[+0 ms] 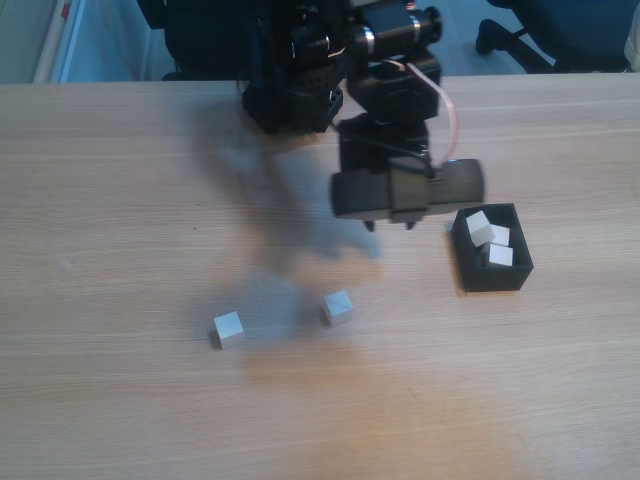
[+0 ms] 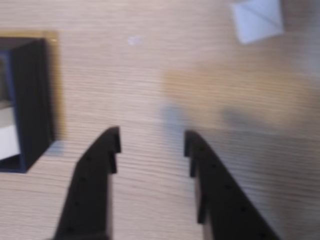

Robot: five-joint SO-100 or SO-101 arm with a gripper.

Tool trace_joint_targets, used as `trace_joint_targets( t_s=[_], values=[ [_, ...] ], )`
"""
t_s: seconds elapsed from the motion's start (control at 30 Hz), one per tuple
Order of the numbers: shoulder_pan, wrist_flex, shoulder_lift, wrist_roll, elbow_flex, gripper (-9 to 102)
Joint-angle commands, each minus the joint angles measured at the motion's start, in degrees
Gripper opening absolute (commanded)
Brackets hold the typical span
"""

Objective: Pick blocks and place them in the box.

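Gripper (image 2: 152,142) empty, fingers apart with bare table (image 2: 150,65) between them, hovering just left of the box (image 1: 492,268) in the fixed view. Box holds three blocks: one (image 1: 479,224) at its far corner, one (image 1: 498,237) beside it, one (image 1: 500,256) nearest the front wall. Two blocks are left on the table, both well left of the box and nearer the camera: the closer block (image 1: 338,307) and the far-left block (image 1: 228,328). Step in hand looks like going for the closer block: swing away from the box, centre the open fingers over it, line them up with two flat faces, since it sits turned on the table, then descend and close. Wrist view shows the finger gap clearly, the box wall (image 2: 32,95) at its left edge and one block (image 2: 257,20) at top right. Fixed view gives the full layout and block count.
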Motion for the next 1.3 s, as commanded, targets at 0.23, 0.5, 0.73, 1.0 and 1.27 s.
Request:
trace_joint_targets(
  t_s=[0.23, 0.5, 0.73, 1.0, 1.27],
  values=[
    [7.82, -1.58, 14.33, -14.94, 15.91, 12],
    [9.14, -4.48, 10.99, -20.57, 20.21, 12],
    [9.23, -12.74, 2.64, -22.5, 17.75, 12],
    [9.58, -16.88, -7.47, -23.91, 8.79, 12],
    [11.34, -17.67, -14.24, -26.63, 0.79, 12]
  ],
)
